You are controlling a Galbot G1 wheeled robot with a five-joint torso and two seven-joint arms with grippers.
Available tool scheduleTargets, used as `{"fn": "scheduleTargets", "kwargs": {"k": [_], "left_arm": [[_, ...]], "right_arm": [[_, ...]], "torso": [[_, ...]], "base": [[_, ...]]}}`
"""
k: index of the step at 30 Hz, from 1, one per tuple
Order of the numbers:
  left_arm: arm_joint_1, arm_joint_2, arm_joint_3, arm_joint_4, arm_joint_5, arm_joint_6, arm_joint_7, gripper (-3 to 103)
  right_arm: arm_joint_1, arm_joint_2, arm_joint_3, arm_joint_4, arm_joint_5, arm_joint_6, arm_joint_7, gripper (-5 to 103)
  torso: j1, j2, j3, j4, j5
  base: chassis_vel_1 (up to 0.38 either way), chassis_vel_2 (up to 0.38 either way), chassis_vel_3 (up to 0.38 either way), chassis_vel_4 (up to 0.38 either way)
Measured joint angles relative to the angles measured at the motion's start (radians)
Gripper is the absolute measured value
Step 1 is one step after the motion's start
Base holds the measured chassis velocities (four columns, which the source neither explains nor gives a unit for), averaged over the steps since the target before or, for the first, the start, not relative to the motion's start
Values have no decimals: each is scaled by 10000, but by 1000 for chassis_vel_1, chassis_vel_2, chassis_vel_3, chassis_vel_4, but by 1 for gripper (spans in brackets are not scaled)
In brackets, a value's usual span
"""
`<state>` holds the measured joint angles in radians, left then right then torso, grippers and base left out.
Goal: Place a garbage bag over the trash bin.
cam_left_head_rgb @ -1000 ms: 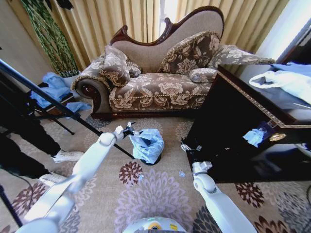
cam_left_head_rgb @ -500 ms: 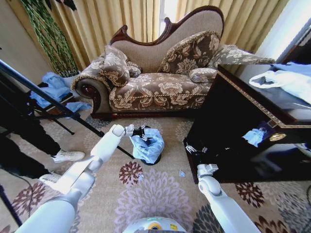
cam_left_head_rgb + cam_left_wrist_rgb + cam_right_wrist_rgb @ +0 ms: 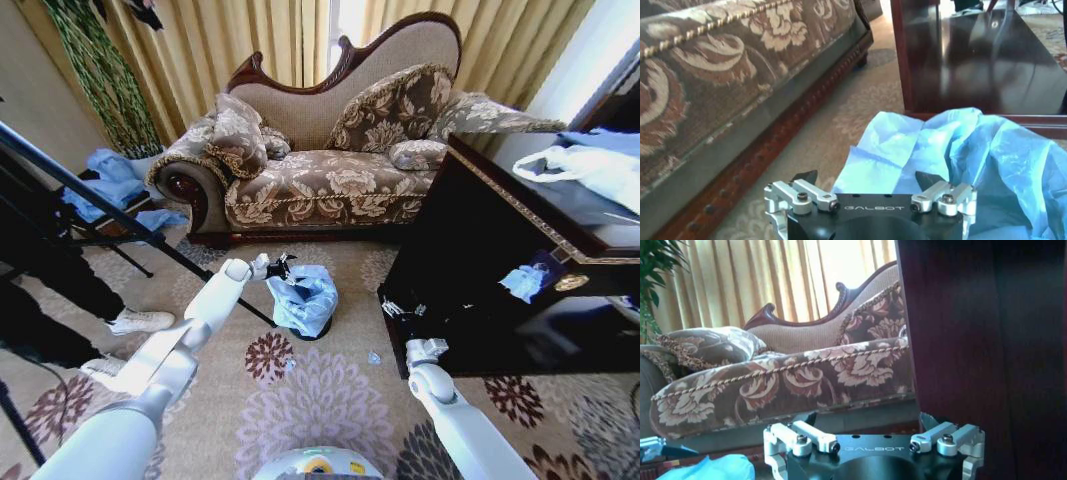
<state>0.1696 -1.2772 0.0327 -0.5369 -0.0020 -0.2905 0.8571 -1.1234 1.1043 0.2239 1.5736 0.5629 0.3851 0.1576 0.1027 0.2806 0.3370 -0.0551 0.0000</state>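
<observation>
While the bag [image 3: 305, 297] sits draped over the bin [image 3: 318, 328] on the carpet [image 3: 330, 390] w/ black base showing, the left gripper [image 3: 281, 267] hovers at the bag's upper edge, jaws spread, holding nothing. Right gripper [image 3: 399, 310] waits near the cabinet [image 3: 480, 260], jaws apart, empty. To do this well: pinch a loose rim fold, pull down evenly, don't tip the bin.

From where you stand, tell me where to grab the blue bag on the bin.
Probably the crumpled upper edge of the garbage bag nearest the left gripper, coming from above on the sofa side. There the film stands up in loose folds over the trash bin; lower down it seems to lie flat against the bin.
</observation>
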Motion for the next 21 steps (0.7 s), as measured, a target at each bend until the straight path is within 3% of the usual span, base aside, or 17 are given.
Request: {"fn": "scheduleTargets", "kwargs": {"k": [6, 7, 9, 10, 16, 19, 21], "left_arm": [[-72, -107, -196, 315, 341, 6, -88, 93], [-57, -90, -209, 246, 309, 3, -131, 85], [-20, -64, -216, 117, 251, 2, -146, 85], [25, -20, -215, -66, 129, 38, -150, 75], [31, -29, -216, -52, -139, 194, -244, 58], [48, -39, -231, 90, -412, 300, -402, 42], [63, -39, -237, 108, -466, 336, -430, 42]], "right_arm": [[-157, -33, 46, 69, -11, 19, 0, 100], [-205, -51, 66, 69, -19, 41, -6, 100], [-245, -58, 71, 70, -28, 57, -17, 100], [-278, -58, 68, 69, -35, 63, -24, 100], [-277, -18, 10, 92, -64, 76, -34, 100], [-288, -47, 10, 163, -62, 76, -32, 100], [-309, -75, 20, 170, -56, 77, -32, 100]], "torso": [[0, 0, 0, 2, 0], [0, 0, 0, 1, 0], [0, 0, 0, 0, 0], [0, 0, 0, -1, 0], [0, 2, 0, 0, 0], [-1, 2, 0, 2, 1], [0, 2, 0, 2, 0]], "base": [[0, 0, 0, 0], [0, 0, 0, 0], [0, 0, 0, 0], [0, 0, 0, 0], [0, 0, 0, 0], [0, 0, 0, 0], [0, 0, 0, 0]]}}
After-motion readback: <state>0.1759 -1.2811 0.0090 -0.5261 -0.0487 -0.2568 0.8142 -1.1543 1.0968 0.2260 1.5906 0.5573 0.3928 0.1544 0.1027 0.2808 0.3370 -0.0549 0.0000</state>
